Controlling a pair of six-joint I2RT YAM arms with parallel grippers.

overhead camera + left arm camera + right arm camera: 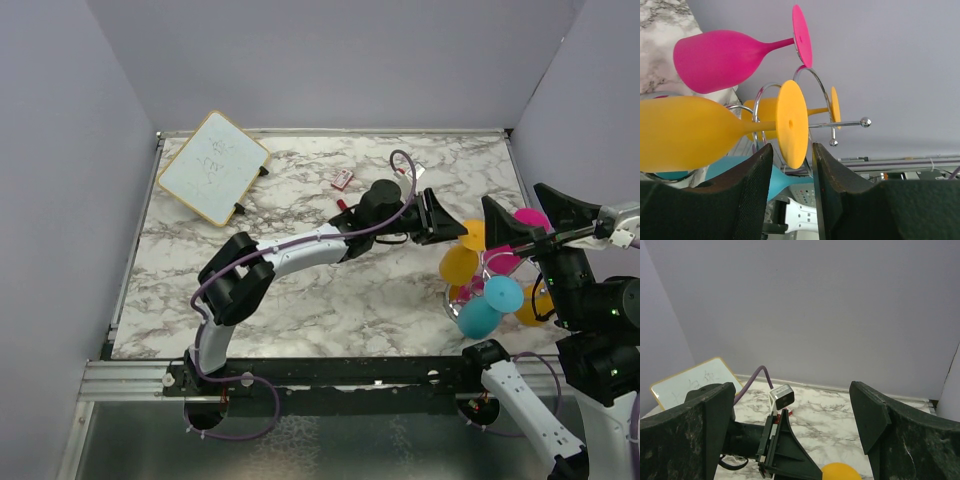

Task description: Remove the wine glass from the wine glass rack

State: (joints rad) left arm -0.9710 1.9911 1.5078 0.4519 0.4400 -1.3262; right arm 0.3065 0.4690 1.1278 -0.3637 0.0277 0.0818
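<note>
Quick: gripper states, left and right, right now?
Left gripper: partly open and closing, fingers on either side of the foot of the yellow wine glass.
Right gripper: open, holding nothing.

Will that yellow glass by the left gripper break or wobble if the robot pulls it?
Probably won't break: the yellow wine glass looks matte and opaque, more like plastic than glass, so likely light. It hangs by its stem in the thin-wired wine glass rack, so pulling may jiggle its neighbours.

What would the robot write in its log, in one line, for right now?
left gripper: closing, framing yellow wine glass foot | right gripper: open, empty | glass: hanging on wine glass rack
</note>
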